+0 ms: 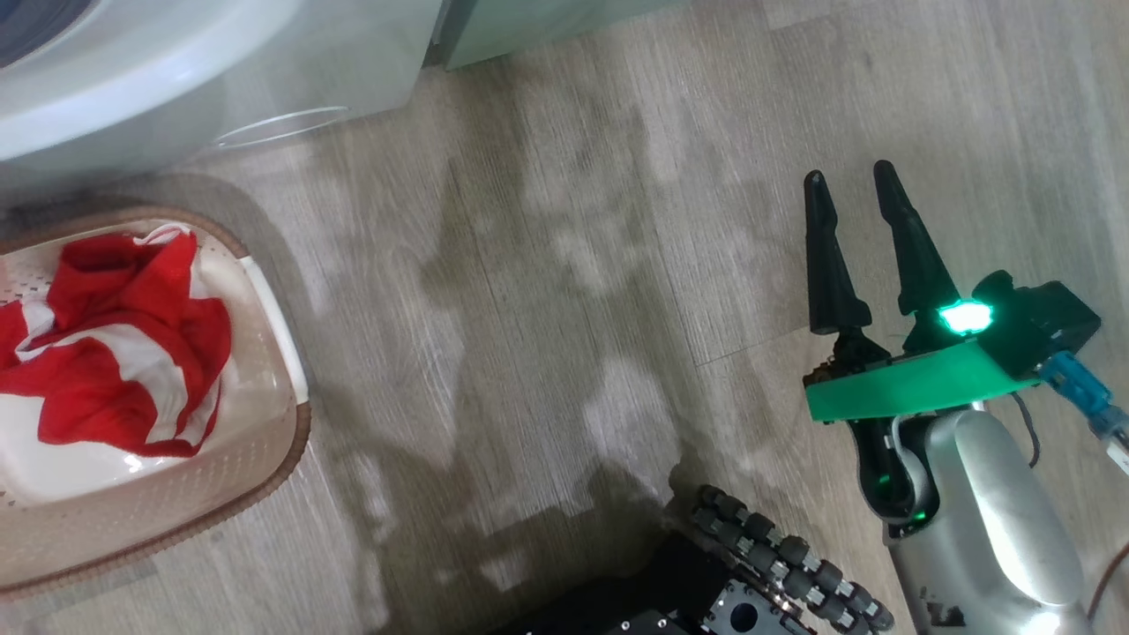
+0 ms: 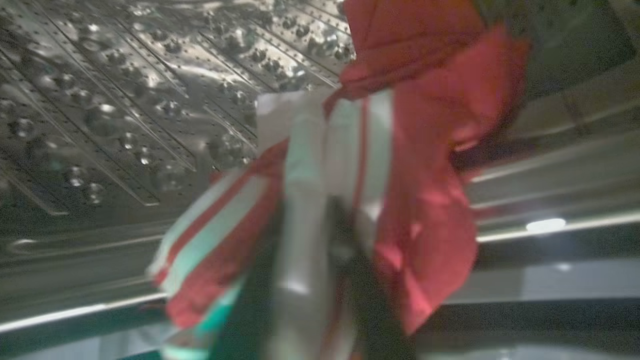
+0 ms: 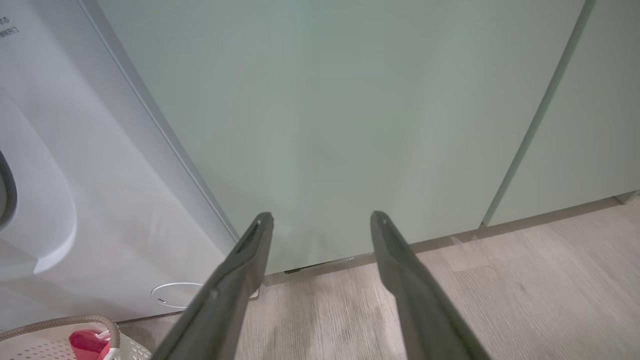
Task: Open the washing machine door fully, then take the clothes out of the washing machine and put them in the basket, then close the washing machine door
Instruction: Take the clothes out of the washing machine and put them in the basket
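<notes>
At nine o'clock in our head view, the small cream perforated plastic basket (image 1: 265,423) holds a red-and-white fabric garment (image 1: 115,353), near the big white washing machine (image 1: 176,79) at eleven. Our left gripper (image 2: 330,225) is clamped on another red striped garment (image 2: 425,200) before the perforated steel drum (image 2: 125,100); at three o'clock our right gripper (image 1: 849,181) hovers, fingers apart.

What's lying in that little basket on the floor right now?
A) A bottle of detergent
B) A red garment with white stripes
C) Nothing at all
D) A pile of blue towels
B: in the head view a red garment with white stripes lies bunched inside the cream basket, which stands on the floor beside the washing machine.
</notes>
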Controlling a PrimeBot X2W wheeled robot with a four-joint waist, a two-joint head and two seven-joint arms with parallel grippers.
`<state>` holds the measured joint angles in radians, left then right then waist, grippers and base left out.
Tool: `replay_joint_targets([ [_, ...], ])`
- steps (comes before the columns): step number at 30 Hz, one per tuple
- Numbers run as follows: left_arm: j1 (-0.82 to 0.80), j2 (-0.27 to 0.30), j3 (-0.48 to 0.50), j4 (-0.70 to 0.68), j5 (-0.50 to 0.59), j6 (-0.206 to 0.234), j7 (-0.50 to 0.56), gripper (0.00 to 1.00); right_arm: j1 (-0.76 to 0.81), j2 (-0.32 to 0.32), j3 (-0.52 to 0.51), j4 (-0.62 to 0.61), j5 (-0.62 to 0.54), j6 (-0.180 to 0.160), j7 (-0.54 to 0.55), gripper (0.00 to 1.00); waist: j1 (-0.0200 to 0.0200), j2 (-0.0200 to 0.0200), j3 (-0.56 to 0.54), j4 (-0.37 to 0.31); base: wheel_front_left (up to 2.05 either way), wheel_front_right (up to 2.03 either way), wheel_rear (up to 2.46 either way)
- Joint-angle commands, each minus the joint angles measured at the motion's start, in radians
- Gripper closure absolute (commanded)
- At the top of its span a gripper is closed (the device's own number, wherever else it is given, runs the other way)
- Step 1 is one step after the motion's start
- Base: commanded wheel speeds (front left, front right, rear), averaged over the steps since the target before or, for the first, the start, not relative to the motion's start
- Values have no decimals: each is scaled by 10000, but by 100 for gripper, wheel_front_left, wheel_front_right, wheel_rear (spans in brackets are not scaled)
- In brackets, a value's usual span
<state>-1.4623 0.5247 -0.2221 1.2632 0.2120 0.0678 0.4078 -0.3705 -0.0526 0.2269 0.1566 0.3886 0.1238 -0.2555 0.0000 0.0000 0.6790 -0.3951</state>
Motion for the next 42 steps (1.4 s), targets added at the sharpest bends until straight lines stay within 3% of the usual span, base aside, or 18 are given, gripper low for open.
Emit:
replay_joint_targets([
  [1, 142, 456, 128, -28, -130, 68, -45, 100, 93, 23, 113, -279, 38, 69, -63, 0, 0, 0, -23, 36, 0, 0, 0],
  [8, 768, -275, 315, -133, -664, 417, -1813, 100, 232, 23, -285, -228, -178, 69, -63, 0, 0, 0, -587, 495, 0, 0, 0],
  [18, 2874, -1728, 621, -164, -1582, 613, -4724, 100, 903, -78, -540, 42, -414, 69, -63, 0, 0, 0, -2541, 1342, 0, 0, 0],
  [24, 4082, -2485, 1243, -128, -2678, -337, -6002, 100, 1358, -333, -493, 203, -374, 69, -63, 0, 0, 0, -3666, 1742, 0, 0, 0],
  [30, 5597, -3065, 1728, -377, -3557, -1224, -6575, 100, 1898, -560, -485, 349, -323, 69, -63, 0, 0, 0, -4683, 2088, 0, 0, 0],
  [36, 7449, -3407, 2213, -1134, -4308, -1603, -6685, 100, 2190, -703, -314, 429, -232, 69, -63, 0, 0, 0, -5349, 2117, 0, 0, 0],
  [42, 9095, -3811, 2080, -1145, -4646, -1872, -6593, 100, 2332, -852, -234, 423, -167, 69, -63, 0, 0, 0, -5588, 2104, 0, 0, 0],
])
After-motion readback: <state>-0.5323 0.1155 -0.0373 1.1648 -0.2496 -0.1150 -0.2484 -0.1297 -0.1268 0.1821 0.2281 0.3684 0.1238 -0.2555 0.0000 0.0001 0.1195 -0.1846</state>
